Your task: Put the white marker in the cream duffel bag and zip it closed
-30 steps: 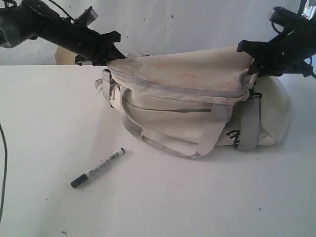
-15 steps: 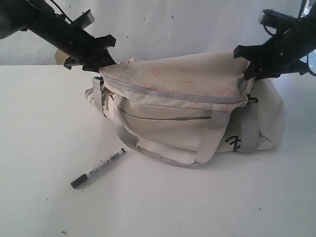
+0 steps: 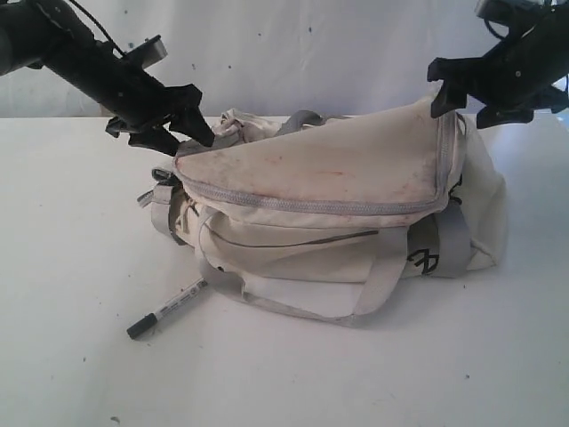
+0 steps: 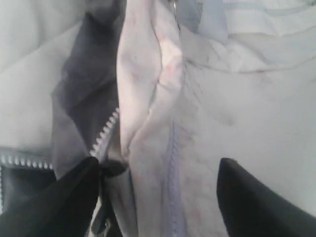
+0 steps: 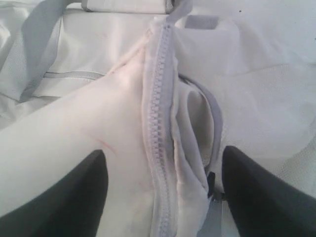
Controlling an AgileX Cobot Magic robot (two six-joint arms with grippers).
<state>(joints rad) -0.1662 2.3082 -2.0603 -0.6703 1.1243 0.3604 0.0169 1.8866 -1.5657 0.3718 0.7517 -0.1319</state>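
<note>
**Cream duffel bag** [image 3: 311,178]: slumped on the counter [image 3: 71,249], zipped flap uppermost.

**Left hand** [image 3: 178,133], **right hand** [image 3: 460,108]: one stood at each end of the bag's top, jaws spread wide astride the fabric, gripping nothing. They were probably stationed there to spread the opening.

**White marker** [image 3: 167,310]: lay flat on the counter, outside the bag. Its long axis ran diagonally, one end against the bag and the black cap pointing away.

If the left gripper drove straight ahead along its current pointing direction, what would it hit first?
Likely the cream duffel bag: the left wrist view shows its folded top fabric, beside the zipper, straight ahead of the left gripper. Depth is unclear.
</note>
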